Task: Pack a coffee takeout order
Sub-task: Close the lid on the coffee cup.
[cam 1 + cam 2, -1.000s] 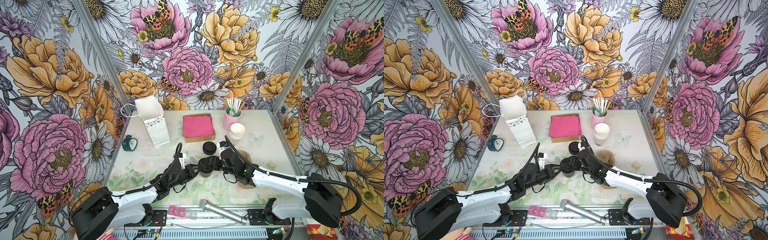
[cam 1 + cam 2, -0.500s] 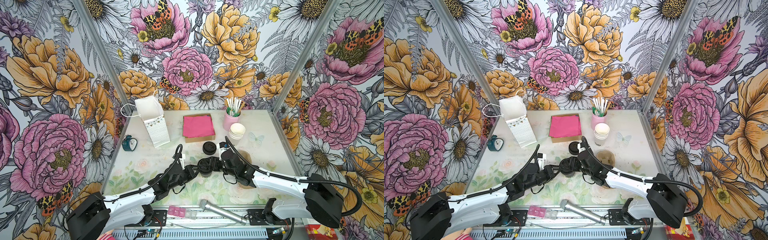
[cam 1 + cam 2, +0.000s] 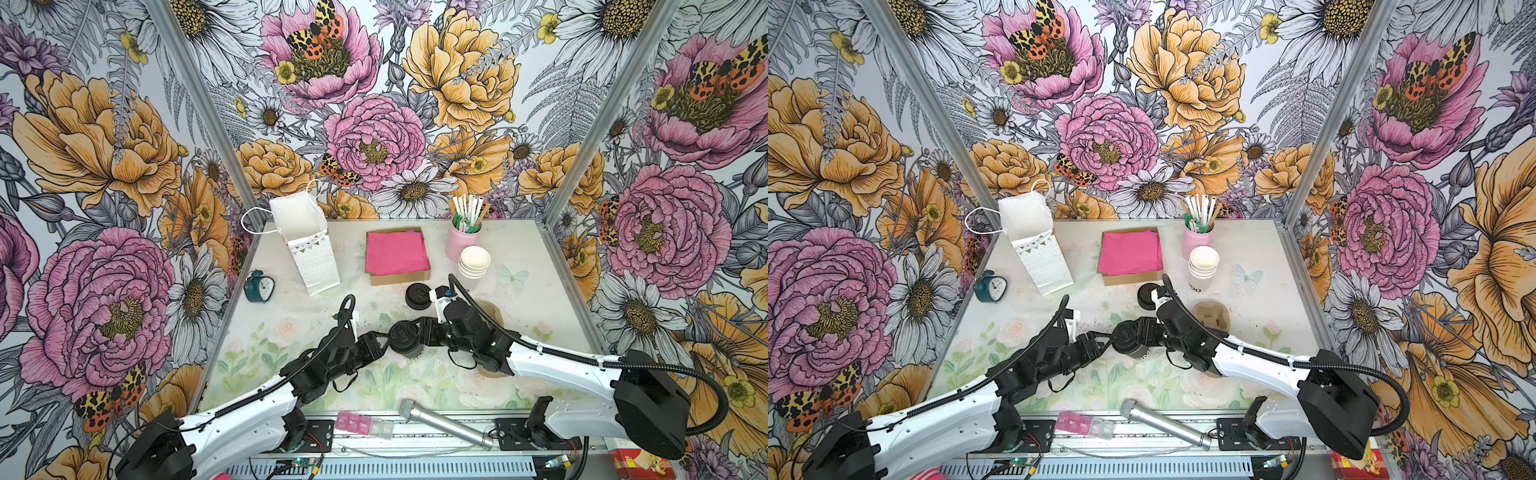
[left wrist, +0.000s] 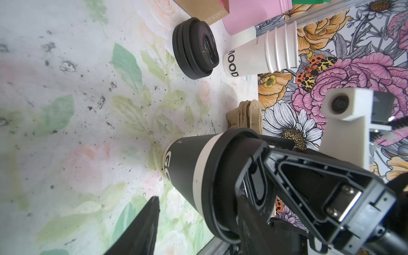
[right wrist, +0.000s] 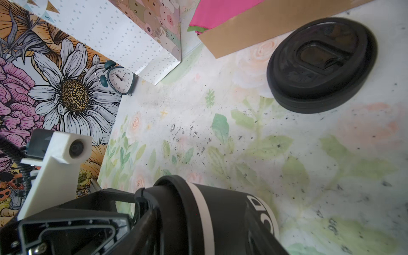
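A dark-sided paper cup (image 3: 411, 353) with a white band stands upright mid-table, a round black lid (image 3: 401, 332) seated on it in both top views (image 3: 1127, 334). My right gripper (image 3: 412, 336) is shut on the cup (image 5: 225, 216) just below the lid (image 5: 174, 198). My left gripper (image 3: 385, 338) is open beside the lid's rim (image 4: 223, 176), one finger (image 4: 143, 227) clear of the cup (image 4: 187, 163). The bright pink napkin (image 3: 397, 251) lies in a cardboard box at the back.
A stack of black lids (image 3: 417, 296) and a stack of white cups (image 3: 473, 262) sit behind the right arm, beside a brown carrier (image 3: 490, 311). A white gift bag (image 3: 309, 245), a teal clock (image 3: 258, 286) and a pink straw holder (image 3: 463, 237) stand at the back.
My left gripper's jaws have opened and let go of the lid, which stays on the cup. The right gripper keeps its hold and the cup has hardly moved.
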You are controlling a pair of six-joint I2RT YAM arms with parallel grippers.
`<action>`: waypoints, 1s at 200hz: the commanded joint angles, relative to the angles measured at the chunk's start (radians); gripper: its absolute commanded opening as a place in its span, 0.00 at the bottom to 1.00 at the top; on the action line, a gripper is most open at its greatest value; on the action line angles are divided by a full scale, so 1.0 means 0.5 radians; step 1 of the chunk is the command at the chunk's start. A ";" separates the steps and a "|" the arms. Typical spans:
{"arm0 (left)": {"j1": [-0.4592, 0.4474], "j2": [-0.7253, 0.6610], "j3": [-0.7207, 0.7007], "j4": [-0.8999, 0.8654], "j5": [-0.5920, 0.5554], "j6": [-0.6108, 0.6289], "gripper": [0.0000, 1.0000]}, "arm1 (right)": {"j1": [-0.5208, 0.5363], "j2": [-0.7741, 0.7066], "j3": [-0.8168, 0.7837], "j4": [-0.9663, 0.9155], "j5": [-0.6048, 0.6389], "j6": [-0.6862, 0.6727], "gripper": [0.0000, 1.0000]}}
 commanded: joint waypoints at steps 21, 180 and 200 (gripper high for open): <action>0.019 0.140 0.134 0.072 0.203 0.115 0.64 | -0.032 0.010 -0.081 -0.387 0.029 -0.064 0.63; -0.015 0.347 0.181 0.342 0.344 0.032 0.72 | -0.171 -0.217 0.043 -0.500 -0.040 -0.204 0.74; -0.040 0.329 0.186 0.342 0.322 0.025 0.72 | -0.172 -0.267 0.068 -0.517 -0.063 -0.250 0.76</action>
